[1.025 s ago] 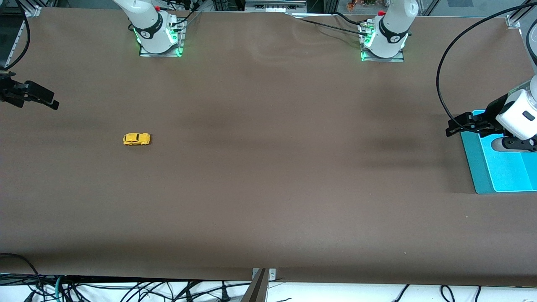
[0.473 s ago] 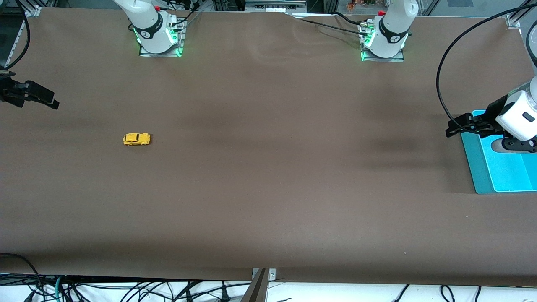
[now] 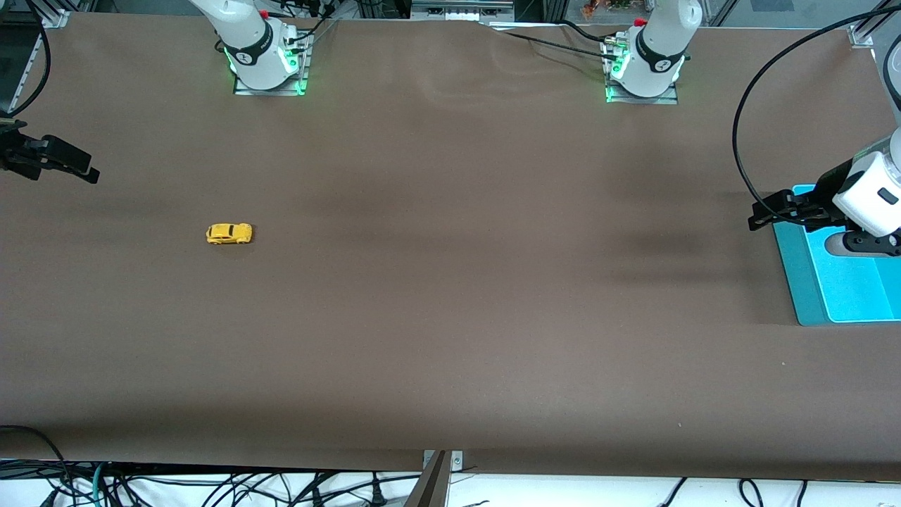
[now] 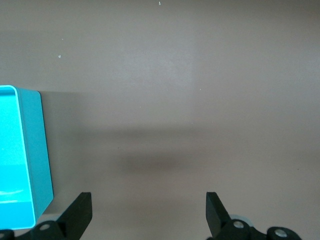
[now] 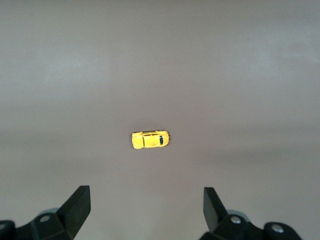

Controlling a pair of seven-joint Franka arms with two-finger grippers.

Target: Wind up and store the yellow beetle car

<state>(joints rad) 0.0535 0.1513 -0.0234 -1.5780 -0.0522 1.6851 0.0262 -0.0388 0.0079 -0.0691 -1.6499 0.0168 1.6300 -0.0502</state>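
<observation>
The yellow beetle car (image 3: pixel 229 234) stands on its wheels on the brown table toward the right arm's end. It also shows in the right wrist view (image 5: pixel 149 140), well ahead of the open fingers. My right gripper (image 3: pixel 81 169) hangs open and empty in the air at the table's edge, apart from the car. My left gripper (image 3: pixel 759 215) is open and empty over the edge of the teal tray (image 3: pixel 795 278) at the left arm's end. In the left wrist view its fingers (image 4: pixel 80 212) frame bare table beside the tray (image 4: pixel 37 160).
The table's front edge runs along the bottom of the front view, with cables below it. A black cable (image 3: pixel 739 113) loops above the left arm. The two arm bases (image 3: pixel 267 70) stand along the table's back edge.
Almost nothing differs. The left arm has stayed still over the tray. The car and the right gripper have not moved.
</observation>
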